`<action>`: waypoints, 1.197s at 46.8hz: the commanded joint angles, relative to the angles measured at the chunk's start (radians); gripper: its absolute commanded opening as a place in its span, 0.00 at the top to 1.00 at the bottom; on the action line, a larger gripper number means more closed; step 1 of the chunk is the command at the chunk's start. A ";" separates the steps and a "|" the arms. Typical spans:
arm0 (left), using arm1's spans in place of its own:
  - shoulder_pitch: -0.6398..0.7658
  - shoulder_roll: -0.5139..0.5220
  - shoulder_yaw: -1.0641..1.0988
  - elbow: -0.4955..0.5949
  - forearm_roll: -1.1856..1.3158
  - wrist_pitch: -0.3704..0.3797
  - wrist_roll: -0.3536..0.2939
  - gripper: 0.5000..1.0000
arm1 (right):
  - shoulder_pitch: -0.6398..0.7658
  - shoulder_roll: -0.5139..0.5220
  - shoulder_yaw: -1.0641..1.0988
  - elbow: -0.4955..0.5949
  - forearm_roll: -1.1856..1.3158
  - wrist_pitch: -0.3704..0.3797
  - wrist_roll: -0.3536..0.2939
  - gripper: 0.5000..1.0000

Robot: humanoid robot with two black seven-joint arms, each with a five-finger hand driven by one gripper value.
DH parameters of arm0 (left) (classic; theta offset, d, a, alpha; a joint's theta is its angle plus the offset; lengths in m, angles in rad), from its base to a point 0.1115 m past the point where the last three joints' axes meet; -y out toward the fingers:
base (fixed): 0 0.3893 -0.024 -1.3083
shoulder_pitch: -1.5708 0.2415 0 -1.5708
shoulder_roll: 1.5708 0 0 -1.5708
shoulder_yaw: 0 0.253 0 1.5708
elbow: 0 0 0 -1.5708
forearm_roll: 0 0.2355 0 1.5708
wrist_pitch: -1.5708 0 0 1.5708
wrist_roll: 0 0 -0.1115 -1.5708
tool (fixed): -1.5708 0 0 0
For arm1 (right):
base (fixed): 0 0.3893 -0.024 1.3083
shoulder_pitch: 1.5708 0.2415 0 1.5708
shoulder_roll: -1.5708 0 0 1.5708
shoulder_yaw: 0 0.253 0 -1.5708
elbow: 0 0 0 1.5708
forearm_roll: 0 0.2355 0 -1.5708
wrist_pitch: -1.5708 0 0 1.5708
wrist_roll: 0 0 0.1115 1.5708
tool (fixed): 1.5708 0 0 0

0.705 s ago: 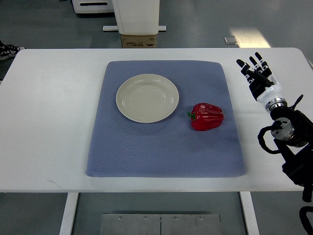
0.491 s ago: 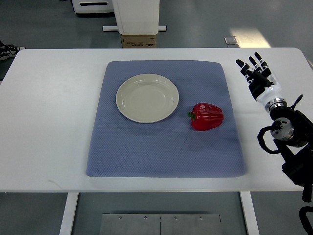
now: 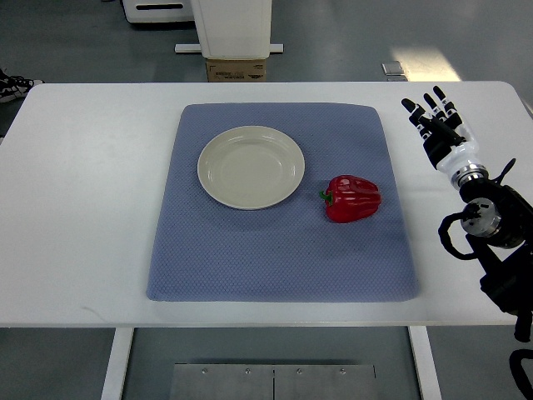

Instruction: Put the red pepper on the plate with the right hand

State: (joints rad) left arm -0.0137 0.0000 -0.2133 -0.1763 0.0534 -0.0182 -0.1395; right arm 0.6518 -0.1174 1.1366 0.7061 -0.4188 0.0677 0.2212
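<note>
A red pepper (image 3: pixel 353 197) lies on its side on the blue mat (image 3: pixel 279 242), stem pointing left. A cream plate (image 3: pixel 251 167) sits on the mat up and to the left of the pepper, with nothing on it. My right hand (image 3: pixel 433 117) hovers over the white table to the right of the mat, fingers spread and pointing away, holding nothing. It is well apart from the pepper. The left arm does not show.
The white table (image 3: pixel 83 208) carries the mat at its middle. Beyond the far edge stand a cardboard box (image 3: pixel 236 70) and a white machine base (image 3: pixel 233 25). The right arm's black joints and cables (image 3: pixel 491 242) fill the right edge.
The right hand is in the same place. The pepper and the plate have not moved.
</note>
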 commanded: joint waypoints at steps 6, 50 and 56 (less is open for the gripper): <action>0.000 0.000 0.000 0.000 0.000 0.000 0.000 0.00 | 0.002 -0.004 0.000 0.003 0.000 0.001 0.000 0.00; 0.000 0.000 0.000 0.000 0.000 0.000 0.000 0.00 | 0.014 -0.022 0.002 0.001 0.000 0.003 0.000 0.00; 0.000 0.000 0.000 0.000 0.000 0.000 0.000 0.00 | 0.012 -0.022 0.000 0.004 0.000 0.004 0.000 0.00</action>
State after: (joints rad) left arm -0.0138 0.0000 -0.2132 -0.1764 0.0537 -0.0183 -0.1395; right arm 0.6657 -0.1397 1.1380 0.7075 -0.4187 0.0709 0.2209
